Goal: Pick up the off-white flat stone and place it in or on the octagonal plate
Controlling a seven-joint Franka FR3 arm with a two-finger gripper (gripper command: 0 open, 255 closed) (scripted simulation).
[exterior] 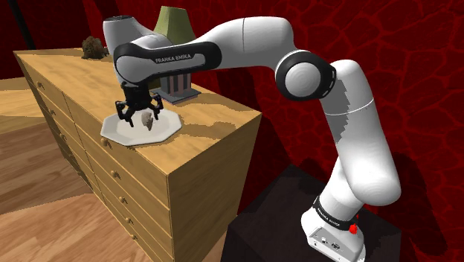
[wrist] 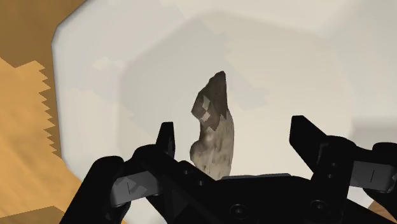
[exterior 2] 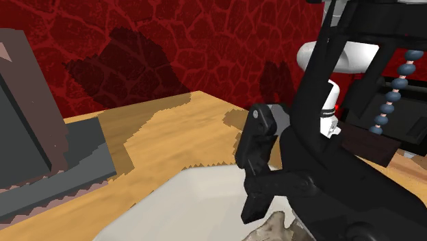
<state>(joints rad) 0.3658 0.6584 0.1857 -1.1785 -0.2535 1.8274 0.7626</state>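
The off-white stone (exterior: pixel 148 120), darker at its upper end, stands on end on the white octagonal plate (exterior: pixel 172 131) on the wooden dresser top. My gripper (exterior: pixel 141 113) hovers just over the plate, open, its fingers on either side of the stone. In the wrist view the stone (wrist: pixel 213 130) stands between the spread fingers of my gripper (wrist: pixel 234 127), closer to one finger (wrist: pixel 167 137), and neither finger presses on it. The second exterior view shows one black finger (exterior 2: pixel 256 164) above the plate (exterior 2: pixel 185 205), with the stone (exterior 2: pixel 274 229) just beneath it.
A striped object on a grey base (exterior: pixel 178 83) stands right behind the plate, a green shade (exterior: pixel 175 26) beyond it. A brown lump (exterior: pixel 93 48) sits at the dresser's far end. The dresser's front edge (exterior: pixel 216 149) runs close by the plate. Red walls behind.
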